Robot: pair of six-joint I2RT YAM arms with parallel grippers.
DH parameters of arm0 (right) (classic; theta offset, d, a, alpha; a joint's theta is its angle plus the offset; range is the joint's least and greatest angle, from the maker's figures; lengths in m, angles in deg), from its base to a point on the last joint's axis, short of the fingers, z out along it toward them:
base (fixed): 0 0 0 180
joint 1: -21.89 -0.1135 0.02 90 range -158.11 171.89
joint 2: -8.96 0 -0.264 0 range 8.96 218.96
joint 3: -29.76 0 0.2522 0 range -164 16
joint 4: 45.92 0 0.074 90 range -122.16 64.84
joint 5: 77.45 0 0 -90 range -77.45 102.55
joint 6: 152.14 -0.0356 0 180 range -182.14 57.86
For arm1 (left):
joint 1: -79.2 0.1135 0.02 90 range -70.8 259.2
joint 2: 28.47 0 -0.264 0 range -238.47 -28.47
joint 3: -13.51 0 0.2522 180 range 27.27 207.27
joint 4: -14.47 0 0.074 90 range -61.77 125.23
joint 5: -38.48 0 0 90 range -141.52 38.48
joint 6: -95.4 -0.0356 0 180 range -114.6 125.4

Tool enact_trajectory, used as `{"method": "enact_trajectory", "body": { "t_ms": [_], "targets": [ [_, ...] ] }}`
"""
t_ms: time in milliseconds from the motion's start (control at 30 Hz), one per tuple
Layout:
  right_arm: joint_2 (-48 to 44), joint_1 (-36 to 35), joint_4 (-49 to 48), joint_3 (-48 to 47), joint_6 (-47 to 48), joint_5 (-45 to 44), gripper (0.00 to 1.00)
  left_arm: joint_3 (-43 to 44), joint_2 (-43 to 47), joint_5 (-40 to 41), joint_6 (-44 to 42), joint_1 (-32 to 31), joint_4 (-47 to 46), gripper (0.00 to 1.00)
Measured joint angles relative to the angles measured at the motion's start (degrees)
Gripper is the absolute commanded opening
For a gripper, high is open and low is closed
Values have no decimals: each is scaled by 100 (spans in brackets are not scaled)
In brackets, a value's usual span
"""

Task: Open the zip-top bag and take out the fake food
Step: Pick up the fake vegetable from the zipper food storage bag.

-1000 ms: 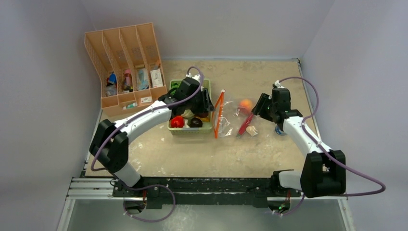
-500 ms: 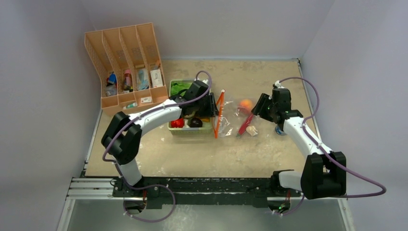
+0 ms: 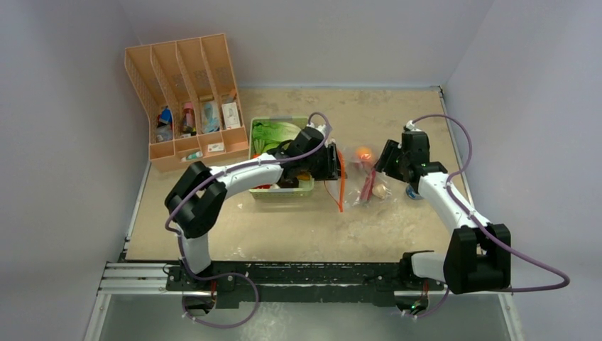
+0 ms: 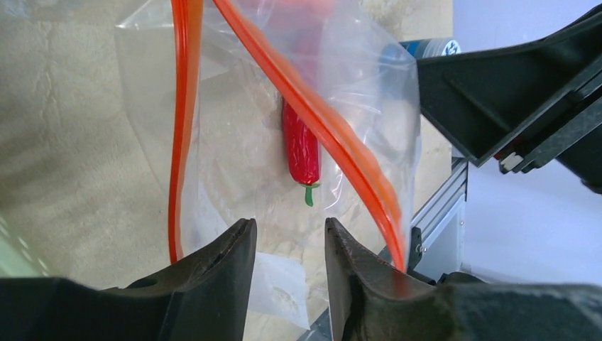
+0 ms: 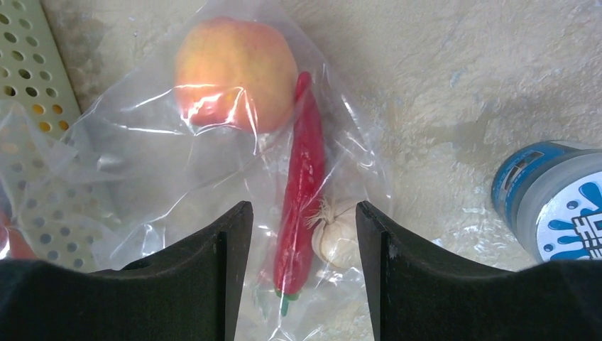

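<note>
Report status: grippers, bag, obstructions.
Left gripper open at zip-top bag mouth, zip parted. Right gripper open over bag. Peach, chili, beige piece inside. Blue container beside bag, not blocking.

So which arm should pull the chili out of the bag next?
Left. The left claw sits at the zip-top bag's parted mouth, looking straight in at the red chili. The right claw is over the closed end, with plastic between it and the chili.

Zip-top bag (image 3: 358, 177): clear crinkly plastic, on tabletop (image 3: 284, 227), right of centre. Orange-red zip strip (image 4: 186, 128) parted, mouth gaping. Inside: orange-pink peach (image 5: 236, 74); red chili (image 5: 302, 185) just beside it, green stem visible; small beige piece (image 5: 339, 234) against chili.
</note>
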Motion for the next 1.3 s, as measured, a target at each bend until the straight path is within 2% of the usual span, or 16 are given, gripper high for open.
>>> {"method": "enact_trajectory", "body": {
  "t_ms": [200,333,467,633,767,867,1100,1300],
  "targets": [
    [190,11,-44,26,-4,46,57,-116,-162,-7,44,-127,-326,48],
    [297,15,-251,433,2,448,57,-168,-446,-269,201,-293,-1038,49],
    [278,15,-380,852,22,828,57,-315,-702,-315,358,-487,-1604,49],
    [-101,15,-761,1318,-177,1569,58,-518,-717,-33,393,-671,-1641,49],
    [-463,15,-964,1528,-374,1891,58,-721,-717,313,306,-782,-1646,45],
    [-848,9,-887,1517,-592,1617,49,-968,-717,481,249,-861,-1720,45],
    [-2094,15,-448,1460,-1598,31,51,-1451,-691,715,302,-1067,-2363,46],
    [-1663,15,-170,1473,-1987,-417,51,-1447,-691,778,295,-1121,-2389,46]
  ]
}}
